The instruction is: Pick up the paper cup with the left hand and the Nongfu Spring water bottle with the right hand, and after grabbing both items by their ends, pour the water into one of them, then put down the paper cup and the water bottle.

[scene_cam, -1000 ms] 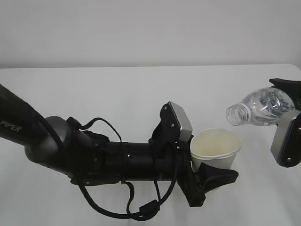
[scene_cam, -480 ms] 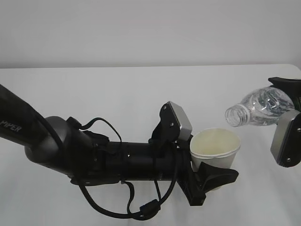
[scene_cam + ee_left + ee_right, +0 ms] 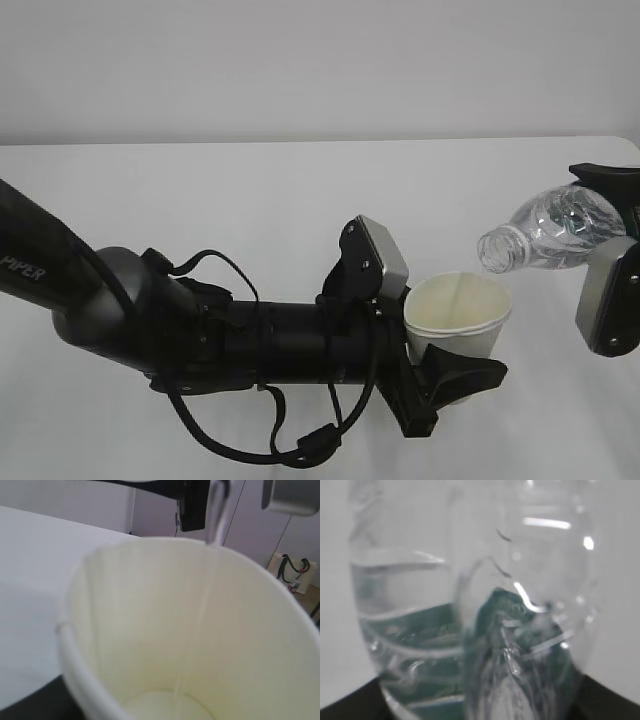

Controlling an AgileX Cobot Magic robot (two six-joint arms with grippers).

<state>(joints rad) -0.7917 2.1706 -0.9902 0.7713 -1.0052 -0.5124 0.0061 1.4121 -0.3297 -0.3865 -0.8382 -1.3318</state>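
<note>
From the exterior view, your left hand (image 3: 440, 375) clamps the paper cup (image 3: 458, 318) above the tabletop's (image 3: 250, 200) front right; your right hand (image 3: 610, 255) grips the tilted Nongfu Spring water bottle (image 3: 550, 232), mouth at the cup's far rim. At the left wrist, a thin stream of water (image 3: 216, 515) crosses the rim: keep centred. At the right wrist, tip slowly.

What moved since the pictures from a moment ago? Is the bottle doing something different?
The water bottle, held by the right hand, tipped its open mouth a little lower and closer to the paper cup. The cup, held in the left hand, stayed put, and both grips stayed the same.
</note>
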